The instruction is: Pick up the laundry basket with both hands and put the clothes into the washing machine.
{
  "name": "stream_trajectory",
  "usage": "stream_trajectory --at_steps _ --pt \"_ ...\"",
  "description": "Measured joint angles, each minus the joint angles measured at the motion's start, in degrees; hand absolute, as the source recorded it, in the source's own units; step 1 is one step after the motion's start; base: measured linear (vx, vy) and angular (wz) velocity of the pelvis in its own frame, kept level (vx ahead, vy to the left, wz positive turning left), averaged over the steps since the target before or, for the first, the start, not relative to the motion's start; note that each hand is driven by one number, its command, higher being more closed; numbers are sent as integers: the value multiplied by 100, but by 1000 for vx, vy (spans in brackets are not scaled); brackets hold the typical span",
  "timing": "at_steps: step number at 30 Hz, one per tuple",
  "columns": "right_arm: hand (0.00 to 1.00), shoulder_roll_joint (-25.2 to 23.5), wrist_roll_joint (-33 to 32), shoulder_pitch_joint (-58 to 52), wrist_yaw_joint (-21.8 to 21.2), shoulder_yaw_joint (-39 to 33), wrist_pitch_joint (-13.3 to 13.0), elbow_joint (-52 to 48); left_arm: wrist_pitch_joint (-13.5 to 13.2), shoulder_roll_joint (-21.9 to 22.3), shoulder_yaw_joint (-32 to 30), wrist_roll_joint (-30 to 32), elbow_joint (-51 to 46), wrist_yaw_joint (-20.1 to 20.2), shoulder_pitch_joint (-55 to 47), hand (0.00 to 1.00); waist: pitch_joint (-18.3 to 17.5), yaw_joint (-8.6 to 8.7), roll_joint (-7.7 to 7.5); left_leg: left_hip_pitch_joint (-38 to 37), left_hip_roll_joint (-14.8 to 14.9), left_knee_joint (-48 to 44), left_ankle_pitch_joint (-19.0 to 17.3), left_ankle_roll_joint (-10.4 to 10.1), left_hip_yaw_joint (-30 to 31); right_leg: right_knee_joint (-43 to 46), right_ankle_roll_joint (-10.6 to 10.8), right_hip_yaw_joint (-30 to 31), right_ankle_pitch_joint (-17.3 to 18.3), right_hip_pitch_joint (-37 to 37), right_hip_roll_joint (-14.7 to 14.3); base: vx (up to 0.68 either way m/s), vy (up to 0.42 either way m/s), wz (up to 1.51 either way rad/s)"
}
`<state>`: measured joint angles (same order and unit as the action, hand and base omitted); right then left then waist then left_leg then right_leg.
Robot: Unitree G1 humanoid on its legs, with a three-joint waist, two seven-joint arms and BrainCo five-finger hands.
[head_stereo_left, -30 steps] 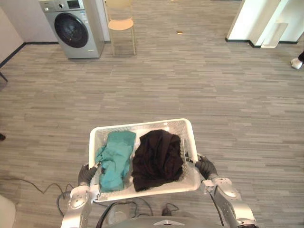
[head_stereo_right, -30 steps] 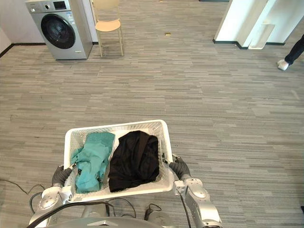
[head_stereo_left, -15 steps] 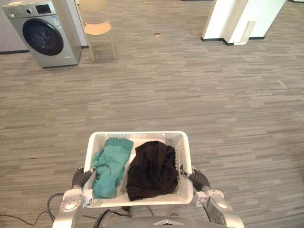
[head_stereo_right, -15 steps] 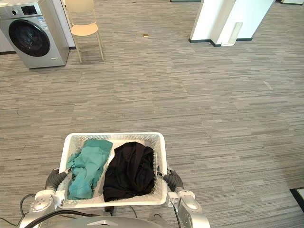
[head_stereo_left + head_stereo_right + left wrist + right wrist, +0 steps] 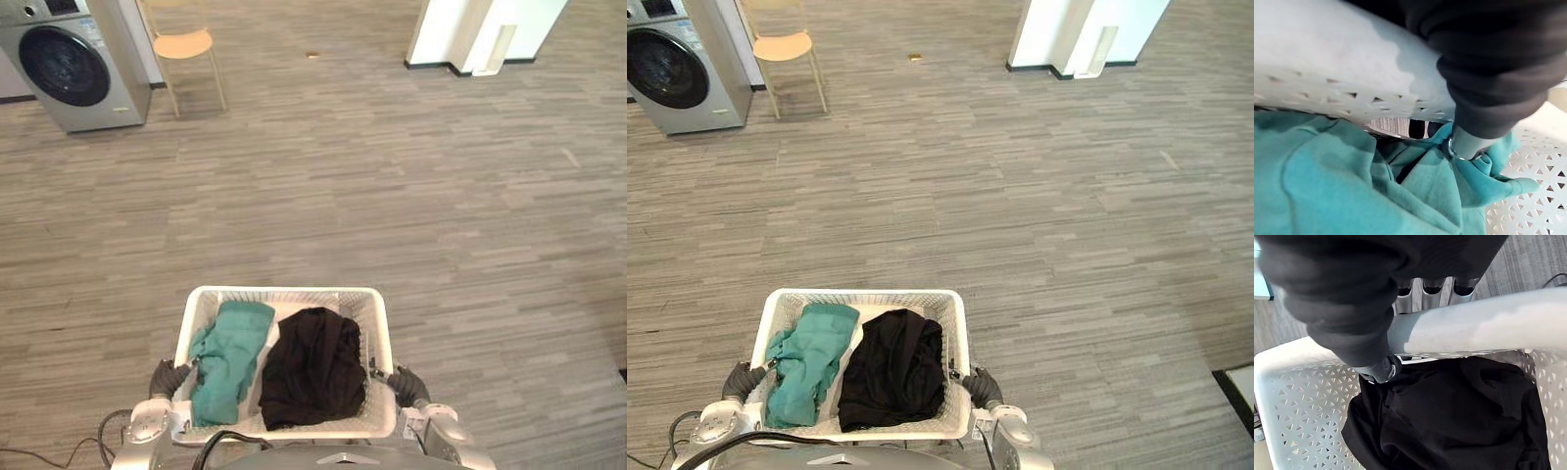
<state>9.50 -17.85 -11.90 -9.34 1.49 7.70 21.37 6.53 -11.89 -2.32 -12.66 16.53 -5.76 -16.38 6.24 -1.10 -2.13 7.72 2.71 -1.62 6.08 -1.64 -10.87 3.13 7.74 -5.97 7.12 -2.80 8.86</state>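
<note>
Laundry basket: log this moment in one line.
laundry basket: held | left robot hand: grips rim | right robot hand: grips rim | inside: teal garment, black garment | washing machine: far ahead-left

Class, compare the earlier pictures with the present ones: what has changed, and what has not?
The robot moved, carrying the basket along: the washing machine and chair now sit nearer the view's upper left corner. Nothing was taken or released. The left hand and right hand still grip the laundry basket, teal garment left, black garment right.
</note>
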Motion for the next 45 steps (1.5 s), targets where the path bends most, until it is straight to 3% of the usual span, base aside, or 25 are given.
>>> stream_trajectory --at_steps 3,6,7,8,9,11,14,16,18,19,22,23,24,26,28,32,34,36,37,38,39,41,42,43,45 --pt "100 87 0 165 2 -195 -56 -32 0 237 -54 -1 -63 -24 168 100 132 -8 86 553 36 -1264 -812 5 77 410 126 -178 164 79 94 87 32 -1" --pt "100 94 0 194 1 -440 -147 -113 0 424 -47 0 -255 -24 263 100 310 64 157 638 -116 -1566 -1115 157 302 1612 308 -569 331 410 360 44 105 52" --pt "100 91 0 181 1 -499 -142 -312 0 445 -44 0 -315 -26 302 100 364 108 138 565 -270 -1541 -1172 248 353 2755 152 -699 268 857 653 58 197 70" --pt "100 72 0 130 -1 -515 -181 -465 0 420 -42 1 -436 -25 333 100 470 154 66 352 -475 -1501 -1234 349 463 3859 -544 -696 -22 1254 934 120 202 80" --pt "100 58 0 132 -4 -515 -208 -477 0 405 -39 1 -496 -25 332 100 543 173 68 235 -528 -1498 -1263 405 510 4311 -848 -602 -320 1417 1028 242 212 74" --pt "100 -69 0 98 -5 -498 -238 -467 -1 269 -70 1 -530 -26 342 100 664 148 156 -46 -559 -1480 -1402 614 674 5171 -731 -302 -123 1920 886 247 170 34" --pt "100 -249 0 210 10 -476 -250 -473 -2 34 -104 1 -585 -25 489 100 755 174 206 -303 -553 -1106 -1405 680 953 4023 -582 -556 373 2371 255 239 67 32" --pt "100 -245 -15 236 29 -515 -253 -483 -1 12 -64 1 -582 -22 564 100 790 205 252 -504 -587 -782 -1407 682 1018 2348 -445 -733 90 2429 -56 364 -1 40" --pt "100 -251 -28 158 115 -537 -239 -639 -1 2 -8 1 -574 -22 598 100 759 279 134 -830 -793 -403 -1479 664 1261 352 -190 -553 -766 2424 -240 423 -47 47" --pt "100 -254 -28 102 127 -567 -236 -729 -1 8 20 1 -552 -22 635 100 763 311 118 -873 -839 -433 -1567 664 1339 301 -210 -397 -867 2479 -234 516 -121 85" --pt "100 -263 -35 -263 135 -720 -221 -922 0 71 221 47 -536 -14 578 100 640 463 341 -1013 -564 -1403 -2459 474 1761 964 -862 -328 -883 2309 -527 656 -221 105" --pt "100 -297 -39 -403 143 -720 -225 -1099 0 152 193 51 -549 -8 509 100 646 493 427 -669 -329 -2790 -2753 106 1573 1239 -834 -592 -673 2054 -629 720 -261 69" --pt "100 -187 -40 -490 198 -691 -196 -1226 -1 274 165 53 -630 -7 377 100 629 475 577 -96 33 -4449 -2436 -204 1349 1488 -1025 -756 -422 1809 -849 711 -253 59" --pt "100 31 -49 -563 196 -594 -127 -1466 -5 469 48 49 -691 -1 161 100 647 256 676 502 524 -6367 -1436 -209 1179 1625 -1166 -732 -69 1181 -1162 655 -198 -8" --pt "100 50 -49 -581 242 -649 -128 -1589 -11 591 26 49 -705 12 137 100 662 112 651 1057 738 -7462 -1510 -155 1069 1383 -1209 -618 176 443 -1290 718 -154 -9" --pt "100 119 -86 -318 233 -660 -121 -1568 -42 639 -30 42 -749 28 224 100 695 -92 490 2031 760 -5343 -1927 -82 437 538 -1209 -257 201 -715 -1000 680 -22 -25" --pt "100 126 -86 -267 222 -629 -120 -1547 -44 648 -82 40 -753 28 221 100 683 -183 506 2019 718 -3428 -1673 -283 408 394 -1166 -197 292 -977 -837 532 118 -59" --pt "100 227 -94 -260 182 -610 -142 -1446 -40 752 -117 51 -811 36 115 100 524 -227 731 1942 794 -1150 -1128 -488 638 442 -832 52 747 -1385 -705 788 328 -68" --pt "100 229 -95 -257 182 -610 -147 -1407 -37 764 -117 52 -810 36 98 100 500 -234 738 1940 792 -1153 -1114 -483 635 496 -807 107 849 -1433 -668 813 424 -66" --pt "100 150 -94 -185 189 -606 -156 -1152 -30 751 -149 53 -723 34 17 100 346 -255 566 1955 587 -1588 -282 -464 586 905 -755 372 1151 -1473 -359 529 305 -50" --pt "100 70 -90 -176 190 -585 -137 -1001 -16 744 -189 53 -663 35 -49 100 176 -250 357 2007 388 -1891 -115 -274 563 1536 -725 555 1189 -1199 -85 673 384 -66" --pt "100 -32 -89 -113 178 -467 -164 -893 -27 614 -252 53 -719 39 -108 100 93 -229 -70 1948 59 -2469 -540 125 284 3403 -518 832 618 -378 397 636 347 -23" --pt "100 -98 -87 -137 149 -452 -157 -844 -8 502 -252 53 -718 51 -85 100 90 -138 -250 1752 -158 -2683 -880 302 216 4425 -454 888 -469 34 589 712 305 34" --pt "100 -154 -83 -168 129 -456 -166 -742 6 441 -256 57 -718 46 -78 100 105 -56 -293 1514 -273 -2725 -1084 408 237 5163 -353 857 -859 282 686 806 315 45" --pt "100 -233 -31 -129 88 -452 -156 -662 14 333 -259 62 -716 38 -5 100 287 -25 -81 450 -352 -2385 -1488 493 387 6380 -584 466 -105 895 533 646 238 23"
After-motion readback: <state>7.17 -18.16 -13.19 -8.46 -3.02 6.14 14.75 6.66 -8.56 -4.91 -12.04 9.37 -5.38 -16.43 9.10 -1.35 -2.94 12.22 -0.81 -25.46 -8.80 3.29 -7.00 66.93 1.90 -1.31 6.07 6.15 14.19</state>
